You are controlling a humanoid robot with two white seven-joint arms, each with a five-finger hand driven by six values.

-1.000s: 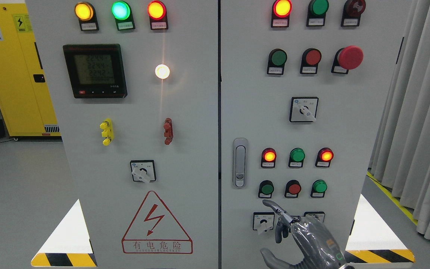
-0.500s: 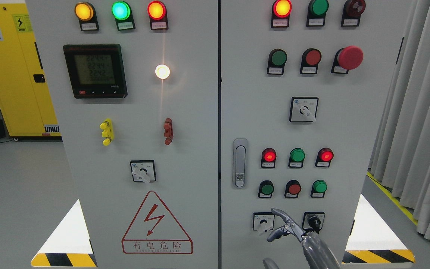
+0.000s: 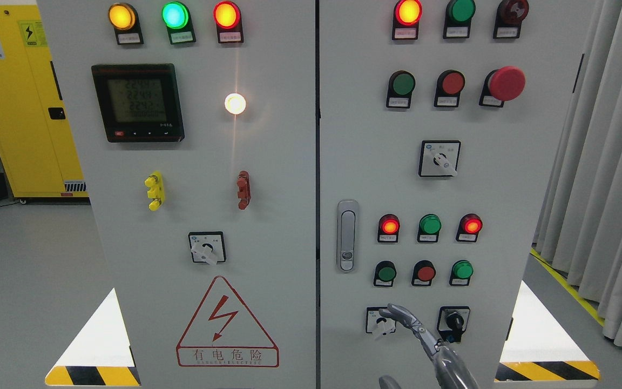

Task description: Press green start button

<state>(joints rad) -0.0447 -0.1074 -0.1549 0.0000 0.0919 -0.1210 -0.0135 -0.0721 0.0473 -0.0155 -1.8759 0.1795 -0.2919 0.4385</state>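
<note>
Reaching up from the bottom edge of the cabinet's right door (image 3: 505,189), the right hand (image 3: 424,340) shows one grey finger (image 3: 400,314) stretched out, its tip over the left rotary switch (image 3: 380,320) in the lowest row, while whether its other fingers are curled I cannot tell. It grasps nothing. The green start button (image 3: 385,273) sits just above that fingertip and apart from it, at the left end of a row with a red button (image 3: 424,273) and a brighter green button (image 3: 461,270), near the door's lower edge and right of the door handle (image 3: 347,235).
</note>
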